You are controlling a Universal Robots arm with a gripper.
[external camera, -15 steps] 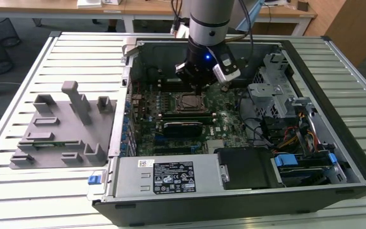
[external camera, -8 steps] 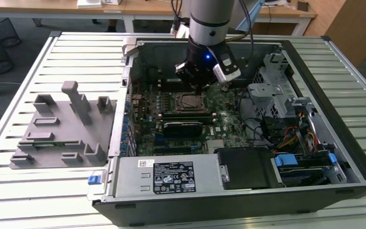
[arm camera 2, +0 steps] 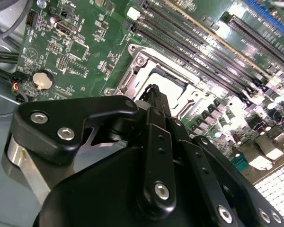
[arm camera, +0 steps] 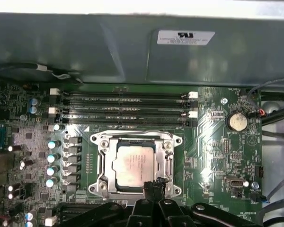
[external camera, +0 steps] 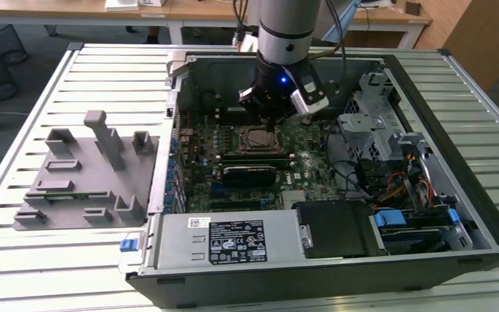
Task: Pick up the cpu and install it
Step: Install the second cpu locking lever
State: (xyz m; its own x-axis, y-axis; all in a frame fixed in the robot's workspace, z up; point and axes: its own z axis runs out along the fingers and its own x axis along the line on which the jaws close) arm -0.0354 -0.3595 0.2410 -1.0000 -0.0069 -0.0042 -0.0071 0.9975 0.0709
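The cpu [arm camera: 132, 163], a pale silvery square, lies flat inside the metal socket frame [arm camera: 100, 163] on the green motherboard [arm camera: 217, 156]. It also shows in the exterior view as the cpu [external camera: 256, 138] and, partly hidden by the fingers, in the second wrist view as the cpu [arm camera 2: 173, 86]. My gripper [arm camera: 154, 185] hangs just above the socket's edge, with its black fingers pressed together and nothing between them. The exterior view has the gripper [external camera: 271, 119] pointing down into the open computer case [external camera: 423, 97], right over the socket.
Several black memory slots [arm camera: 128, 106] run beside the socket, and a coin battery [arm camera: 237, 121] sits nearby. Cables and drive bays [external camera: 379, 140] crowd the exterior view's right. A grey parts fixture [external camera: 85, 175] stands on the slatted table at the left, and the power supply [external camera: 228, 240] is in front.
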